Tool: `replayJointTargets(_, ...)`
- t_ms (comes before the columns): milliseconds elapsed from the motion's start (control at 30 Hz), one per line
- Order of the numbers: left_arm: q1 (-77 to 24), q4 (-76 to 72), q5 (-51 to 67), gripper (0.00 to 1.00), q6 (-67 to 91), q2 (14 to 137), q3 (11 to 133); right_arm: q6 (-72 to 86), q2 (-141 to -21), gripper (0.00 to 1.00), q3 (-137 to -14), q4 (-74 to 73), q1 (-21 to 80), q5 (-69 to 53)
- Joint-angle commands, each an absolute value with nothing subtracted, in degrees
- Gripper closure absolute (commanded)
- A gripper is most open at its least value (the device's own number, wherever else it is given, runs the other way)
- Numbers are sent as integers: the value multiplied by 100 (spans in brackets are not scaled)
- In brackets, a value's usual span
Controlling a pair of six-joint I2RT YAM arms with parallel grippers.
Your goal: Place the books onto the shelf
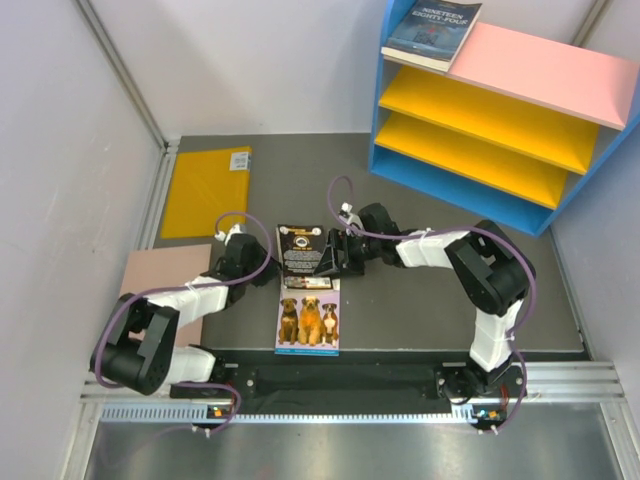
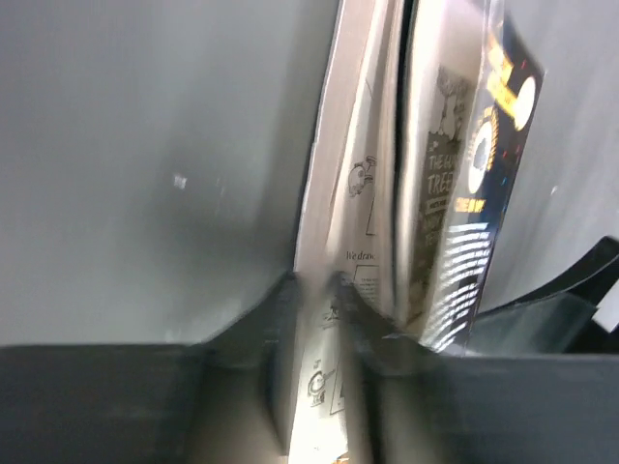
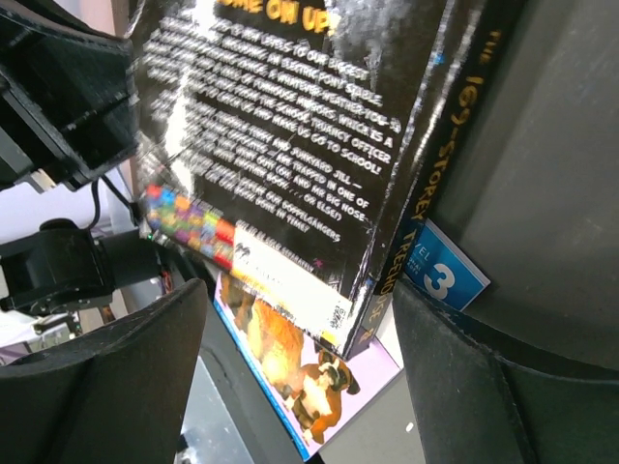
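Edges: we see the black book (image 1: 299, 250) at mid-frame of the top view, its lower end overlapping the dog book (image 1: 307, 320). A gripper sits at each of its long edges.
Open room: bare mat (image 1: 420, 300) runs between the books and the shelf (image 1: 470, 165) at upper right. A yellow sheet (image 1: 205, 190) and a pinkish board (image 1: 160, 280) lie at the left.
Left gripper (image 2: 319, 314): we find its fingers closed on a sheaf of the black book's pages. The glossy cover stands outside the finger at frame right, and this view is blurred.
Right gripper (image 3: 300, 319): its jaws are spread wide, with the black book's back cover ahead between them. We cannot tell whether they touch it.
Shelf top: a navy book (image 1: 432, 32) lies on the pink board at the upper edge.
Room: white walls (image 1: 60, 150) stand at left and rear, and a metal rail (image 1: 560, 375) crosses the bottom.
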State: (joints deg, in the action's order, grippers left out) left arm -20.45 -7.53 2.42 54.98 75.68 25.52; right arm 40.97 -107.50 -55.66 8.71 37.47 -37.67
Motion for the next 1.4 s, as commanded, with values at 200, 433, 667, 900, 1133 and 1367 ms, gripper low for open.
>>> replayJointTargets(200,-2162,-2636,1423,100,5414,7445,2444,4148,-11013,23,-5748,1257,3955,-3867)
replayJointTargets(433,-2153,-2224,1301,100,5186,7189,2584,4210,-10890,23,-5625,1283,3946,-3508)
replayJointTargets(667,-2153,-2223,1353,100,5194,7339,2523,4623,-10600,22,-5134,1749,3727,-3024)
replayJointTargets(900,-2153,-2215,1380,100,5203,7348,2505,4623,-10441,21,-5001,1811,3490,-2725)
replayJointTargets(1133,-2162,-2145,1371,100,5168,7357,2505,4544,-10442,21,-5071,1731,3428,-2540)
replayJointTargets(1367,-2153,-2127,1380,100,5168,7444,2514,4421,-10450,21,-5115,1670,3287,-2409)
